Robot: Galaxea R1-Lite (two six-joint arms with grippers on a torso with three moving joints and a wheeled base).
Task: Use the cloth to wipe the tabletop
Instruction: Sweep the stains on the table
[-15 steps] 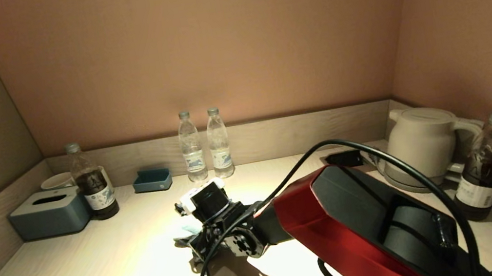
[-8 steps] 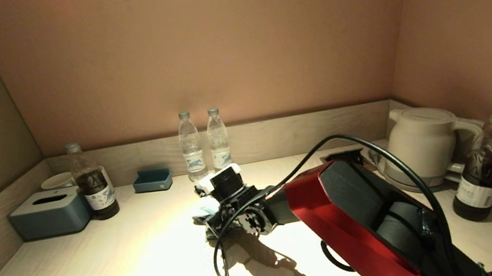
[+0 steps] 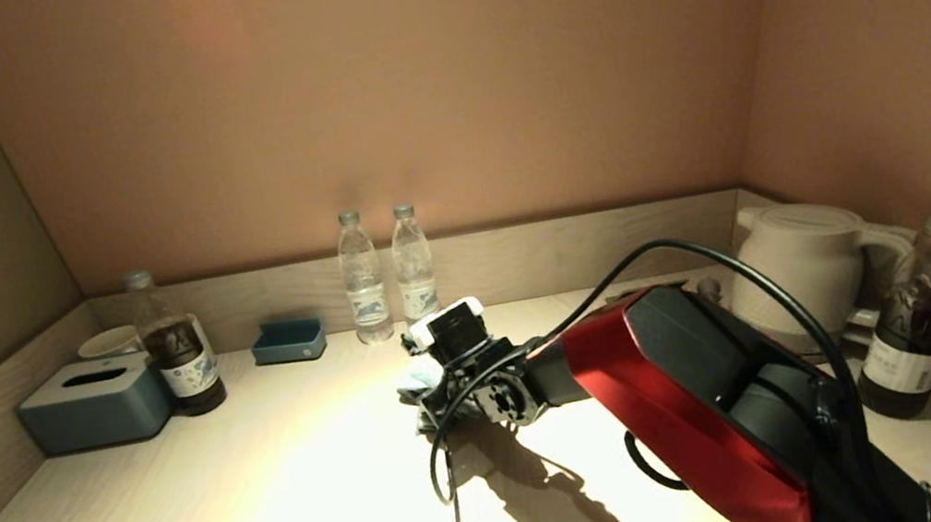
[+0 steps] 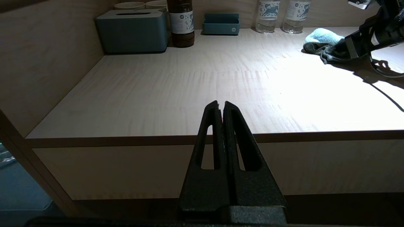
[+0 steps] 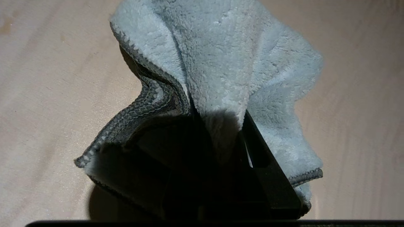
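Pale blue-green cloth [image 5: 221,63] pinched in right tool [image 5: 227,132], bunched on tabletop [image 3: 276,478], left tool [image 4: 221,107] closed, parked

The head camera looks forward and down over the whole tabletop [image 3: 187,510] to the far wall. The left wrist camera sits low, off the near edge, facing far across the tabletop [image 4: 189,91]. The right wrist camera looks down at a slant, very close to the cloth [image 5: 227,75]. All three views share the cloth [image 4: 322,39] [image 3: 420,375].

Tissue box [image 3: 96,403], bottles [image 3: 388,273], kettle [image 3: 799,275], tray [image 3: 288,340].
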